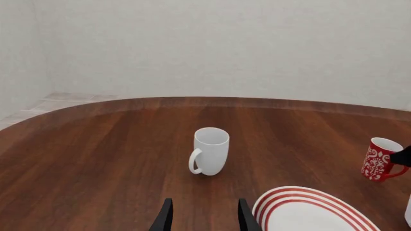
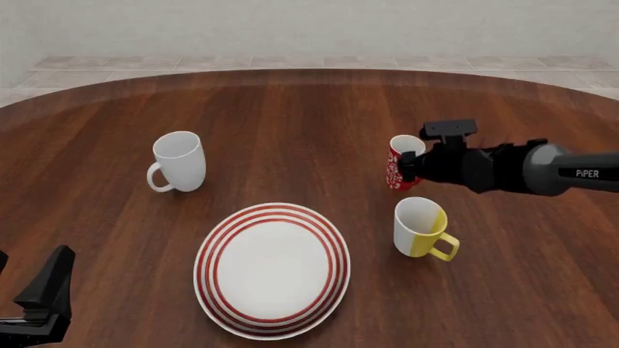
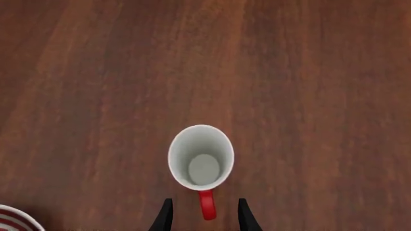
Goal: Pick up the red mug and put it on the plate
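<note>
On the tabletop (image 2: pixel 290 130), the red mug (image 2: pixel 399 165) stood upright right of the plate (image 2: pixel 272 268), just behind a yellow-and-white mug (image 2: pixel 421 228). Right gripper (image 3: pixel 202 216) had its jaws parted around the handle, not clamped yet. Left gripper (image 1: pixel 203 215) sat open, holding nothing.

- Front view: the right pincer (image 2: pixel 410 165) and arm cover the right side and handle of the red mug (image 2: pixel 396 171); contact between fingers and handle cannot be determined
- Front view: the left pincer (image 2: pixel 43 293) is cut off by the lower left corner
- Left wrist view: the plate (image 1: pixel 301 211) is cut by the lower edge; only the tips of the fingers (image 1: pixel 164 219) show
- Right wrist view: the plate (image 3: pixel 16 220) appears as a sliver at the lower left corner; the mug's pattern is out of sight from above; finger tips (image 3: pixel 165 216) flank the handle, gap or contact unclear
</note>
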{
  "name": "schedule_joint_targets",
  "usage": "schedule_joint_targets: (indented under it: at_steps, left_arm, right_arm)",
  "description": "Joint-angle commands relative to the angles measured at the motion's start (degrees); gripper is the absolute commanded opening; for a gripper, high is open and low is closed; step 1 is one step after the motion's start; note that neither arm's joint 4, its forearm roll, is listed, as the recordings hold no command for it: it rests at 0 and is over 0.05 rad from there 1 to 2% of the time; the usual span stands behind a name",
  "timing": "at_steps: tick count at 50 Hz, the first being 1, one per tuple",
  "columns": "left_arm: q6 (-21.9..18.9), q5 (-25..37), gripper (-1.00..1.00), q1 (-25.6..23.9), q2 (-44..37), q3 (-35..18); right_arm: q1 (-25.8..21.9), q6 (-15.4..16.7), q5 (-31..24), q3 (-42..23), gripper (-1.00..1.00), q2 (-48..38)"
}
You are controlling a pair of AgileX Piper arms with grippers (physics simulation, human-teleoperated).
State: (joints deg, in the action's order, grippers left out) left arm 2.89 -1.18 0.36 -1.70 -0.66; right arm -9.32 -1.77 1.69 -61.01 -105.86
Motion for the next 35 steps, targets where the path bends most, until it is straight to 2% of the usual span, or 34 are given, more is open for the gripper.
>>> schedule_joint_targets:
  at_steps: [1, 35]
  left_arm:
    - [0.0, 0.1, 1.0, -0.1, -0.1, -0.1]
    - [0.4, -0.7, 1.0, -0.1, -0.8, 0.3]
  right_arm:
    - [0.3, -0.4, 0.9, 1.0, 1.0, -0.6]
    - [0.0, -1.2, 2.5, 1.9, 1.0, -3.9]
